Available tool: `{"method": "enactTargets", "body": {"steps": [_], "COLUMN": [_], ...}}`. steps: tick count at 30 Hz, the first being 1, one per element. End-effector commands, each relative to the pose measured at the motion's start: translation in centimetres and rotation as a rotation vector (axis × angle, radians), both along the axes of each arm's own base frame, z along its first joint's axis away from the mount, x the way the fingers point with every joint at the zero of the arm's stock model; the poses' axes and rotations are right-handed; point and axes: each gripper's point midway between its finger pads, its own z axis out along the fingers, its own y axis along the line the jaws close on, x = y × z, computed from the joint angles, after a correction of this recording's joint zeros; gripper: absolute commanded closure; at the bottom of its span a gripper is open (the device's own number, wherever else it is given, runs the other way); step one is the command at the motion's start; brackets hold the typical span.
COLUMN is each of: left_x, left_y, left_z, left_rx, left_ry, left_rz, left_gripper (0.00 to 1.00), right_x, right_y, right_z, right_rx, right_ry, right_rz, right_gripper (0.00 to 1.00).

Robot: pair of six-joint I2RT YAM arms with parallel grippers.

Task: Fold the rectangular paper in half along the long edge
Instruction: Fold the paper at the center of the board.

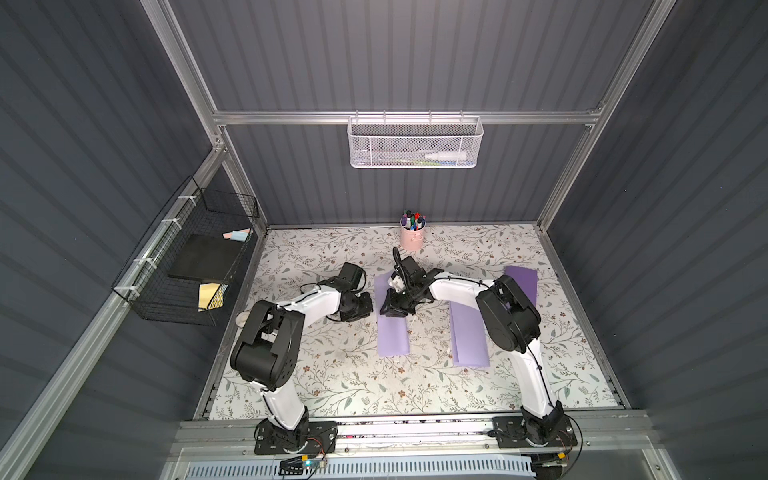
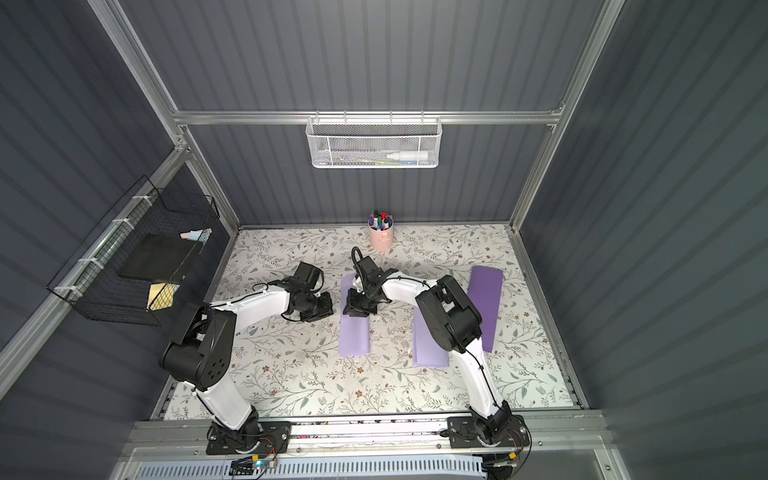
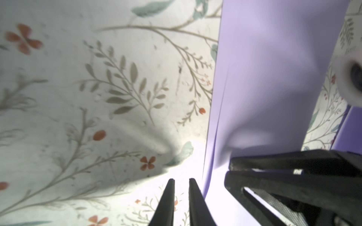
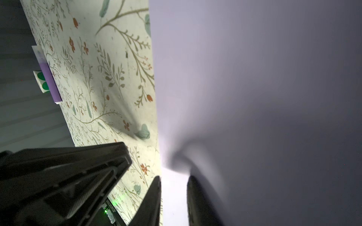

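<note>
The rectangular paper [image 1: 392, 332] is a pale purple strip lying lengthwise on the flowered table cover, left of centre in both top views [image 2: 354, 332]. In the left wrist view the paper [image 3: 264, 78] shows two layers along its long edge. My left gripper [image 3: 182, 180] hovers over the cover just beside that edge, jaws slightly open with nothing between them. My right gripper [image 4: 175, 177] is open on the paper [image 4: 254, 78]. One of its fingertips [image 4: 193, 179] presses a dimple into the sheet and the other sits at the sheet's edge. Both grippers [image 1: 365, 305] [image 1: 388, 307] meet at the strip's far half.
Two more purple sheets lie to the right [image 1: 469, 336] [image 1: 521, 282], partly under the right arm. A pink cup of markers [image 1: 412, 237] stands at the back. A white mesh basket [image 1: 413, 143] hangs on the rear rail, a black wire basket [image 1: 191, 266] on the left wall.
</note>
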Motion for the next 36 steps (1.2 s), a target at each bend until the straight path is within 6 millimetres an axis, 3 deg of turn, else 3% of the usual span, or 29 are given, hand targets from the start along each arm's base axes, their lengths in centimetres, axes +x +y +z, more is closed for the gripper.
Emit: {"method": "enactTargets", "body": {"steps": [1,6,17,29,32,36], "left_x": [1.4,3.3,5.4,3.4,2.8,2.0], "left_y": [-1.4,-2.4,-3.7,-3.4,-3.1,-2.5], "left_z": [2.0,2.6,-0.2,-3.8,-3.8,-4.4], "left_rx": [-0.055,-0.082,-0.092,-0.093,-0.09,-0.054], "left_ry": [-0.037,-0.069,-0.038,0.043,0.044,0.064], "left_rz": [-0.028,-0.034,-0.055,-0.047,-0.048,-0.052], "left_gripper": [0.82,0.81,0.81,0.83,0.83,0.93], "right_x": [-2.0,-2.2,-2.4,-2.3,-2.5,-2.4], "right_y": [-1.7,-1.8,-1.8,-1.2,-1.2,-1.2], "right_z": [-3.0,-3.1,-2.6,-2.0,-2.2,-1.9], "right_rx": [-0.089,-0.084,-0.056,-0.016,-0.015,-0.011], "right_ry": [0.071,0.071,0.052,0.047,0.056,0.047], "right_rz": [0.002,0.009,0.017,0.027,0.03,0.029], "right_gripper": [0.78,0.84,0.87,0.87,0.87,0.87]}}
